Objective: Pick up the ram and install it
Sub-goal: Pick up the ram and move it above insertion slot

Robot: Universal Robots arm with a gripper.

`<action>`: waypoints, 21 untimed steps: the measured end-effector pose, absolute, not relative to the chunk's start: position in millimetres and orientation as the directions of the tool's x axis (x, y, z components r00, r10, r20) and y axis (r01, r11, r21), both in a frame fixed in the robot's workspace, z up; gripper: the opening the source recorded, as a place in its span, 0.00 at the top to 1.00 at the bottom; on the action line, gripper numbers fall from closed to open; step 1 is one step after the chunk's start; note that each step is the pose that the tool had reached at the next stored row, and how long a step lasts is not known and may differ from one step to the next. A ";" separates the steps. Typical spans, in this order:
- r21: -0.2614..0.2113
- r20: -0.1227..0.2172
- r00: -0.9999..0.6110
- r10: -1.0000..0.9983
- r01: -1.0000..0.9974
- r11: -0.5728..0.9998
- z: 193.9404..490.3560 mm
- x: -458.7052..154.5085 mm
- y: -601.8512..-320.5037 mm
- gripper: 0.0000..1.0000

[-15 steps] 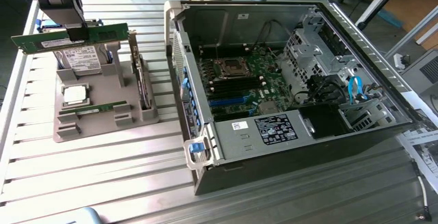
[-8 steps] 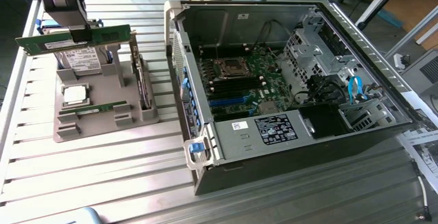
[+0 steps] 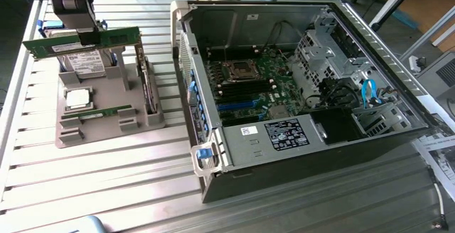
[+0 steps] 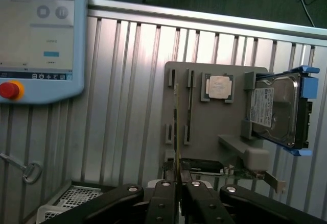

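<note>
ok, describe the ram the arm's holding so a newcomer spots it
At the exterior view's left, beside the open computer case, stands a grey parts holder. Above it the gripper grips a long green ram stick in the air; its twin lies low in the holder.

Colours on record: the ram (image 3: pixel 117 35) is green with a white label, the gripper (image 3: pixel 89 34) black, the second stick (image 3: pixel 96 114) green, the holder (image 3: pixel 106 131) plain grey, the chip (image 3: pixel 76 98) silver, and the hard drive (image 4: pixel 276 109) silver with a white label and blue brackets. The table (image 3: pixel 106 185) is silver, ribbed in parallel stripes. The computer case (image 3: pixel 284 174) is black outside and grey inside, with a green motherboard (image 3: pixel 259 75) and a blue cable (image 3: pixel 367 94); the control panel (image 4: pixel 76 40) is pale blue with a red button (image 4: pixel 9 90) ringed in yellow.
</note>
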State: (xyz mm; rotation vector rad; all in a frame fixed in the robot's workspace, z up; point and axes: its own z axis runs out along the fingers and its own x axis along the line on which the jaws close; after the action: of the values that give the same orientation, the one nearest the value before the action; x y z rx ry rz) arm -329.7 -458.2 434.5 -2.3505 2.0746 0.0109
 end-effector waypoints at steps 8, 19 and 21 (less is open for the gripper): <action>0.000 -0.010 0.124 -0.992 -0.992 -0.124 432.0 -327.1 -458.2 0.86; 0.000 -0.010 0.124 -0.992 -0.992 -0.124 428.4 -323.7 -458.2 0.86; 0.000 -0.009 0.124 -0.992 -0.992 -0.124 427.9 -323.1 -458.2 0.86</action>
State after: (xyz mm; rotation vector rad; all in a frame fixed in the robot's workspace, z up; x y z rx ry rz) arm -323.1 -458.2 427.9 -2.3505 2.0746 0.0109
